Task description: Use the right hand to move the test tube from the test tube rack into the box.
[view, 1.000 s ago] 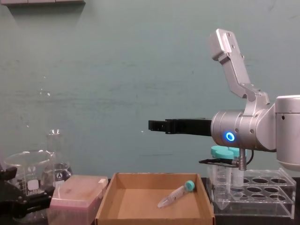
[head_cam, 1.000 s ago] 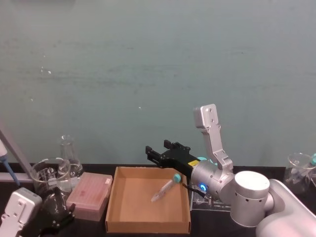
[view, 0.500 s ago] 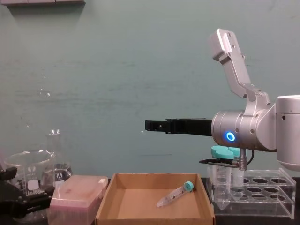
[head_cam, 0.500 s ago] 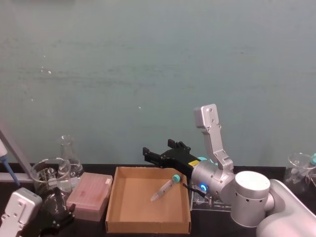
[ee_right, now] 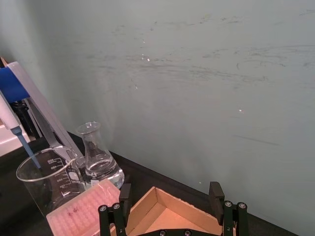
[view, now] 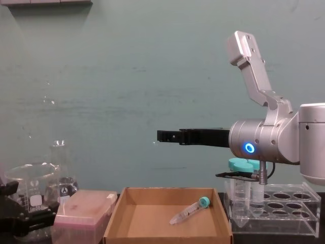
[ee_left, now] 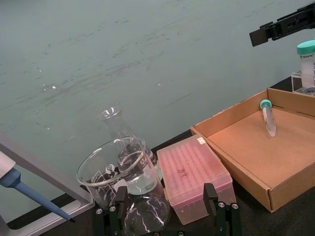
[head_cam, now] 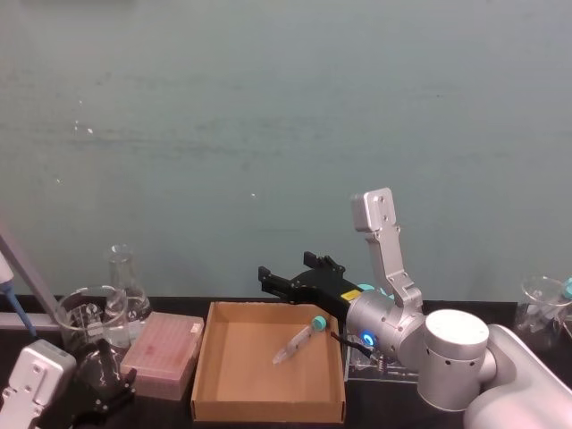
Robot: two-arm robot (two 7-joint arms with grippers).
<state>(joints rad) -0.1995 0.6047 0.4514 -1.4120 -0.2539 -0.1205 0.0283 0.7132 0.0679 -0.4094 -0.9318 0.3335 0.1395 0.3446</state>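
We see the test tube [view: 191, 211] lying tilted in the box [view: 116, 215], the right hand [view: 163, 135] hovering above with jaws apart and empty, so we'd just lift clear toward the test tube rack [view: 284, 212] side without dipping down.

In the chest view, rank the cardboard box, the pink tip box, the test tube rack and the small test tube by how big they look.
1. Cardboard box
2. Test tube rack
3. Pink tip box, partly cut off by the frame's lower edge, so unsure against the rack
4. Test tube
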